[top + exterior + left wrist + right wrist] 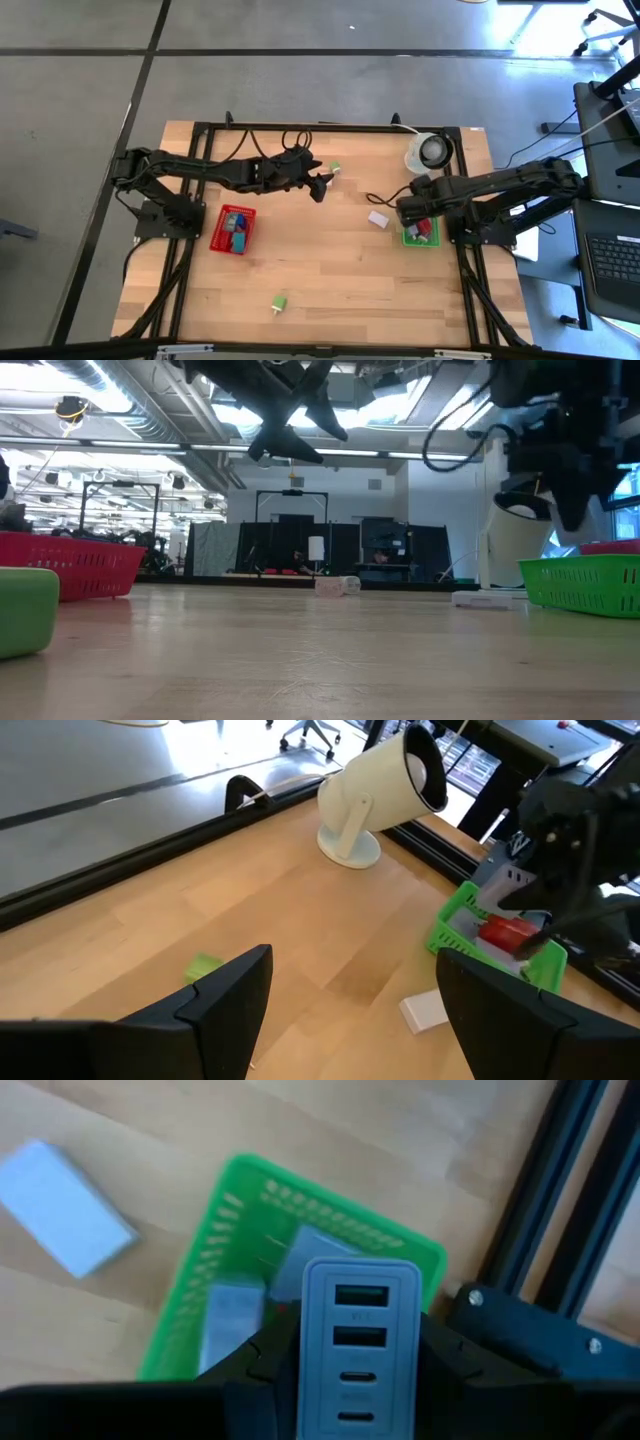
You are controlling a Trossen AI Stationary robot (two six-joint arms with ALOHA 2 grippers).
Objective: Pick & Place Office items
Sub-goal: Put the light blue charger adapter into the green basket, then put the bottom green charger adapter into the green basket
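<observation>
**A:** Looking down from above, the right gripper [413, 212] hangs just over the green tray [421, 234], so the step in hand seems to be a drop. I'd keep it centred inside the walls and go low before letting go. The left gripper [322, 184] sits near the table's far edge, with a small green piece [335, 167] just beside it. Another green piece [279, 302] lies well apart, near the front edge, and a pale block [378, 219] rests close to the green tray. The red tray [233, 229] already holds several pieces.

**B:** And at table height?

**A:** Both arms hang clear of the wood; the right one is above the green tray's wall [585, 580].

**B:** Left wrist?

**A:** Its fingers [225, 995] stand spread, nothing between them, the green piece [204, 966] ahead.

**A:** Right wrist: the fingers [262, 1370] are pinching a grey multi-port charger [360, 1345], pointed down into the tray [215, 1240].
</observation>
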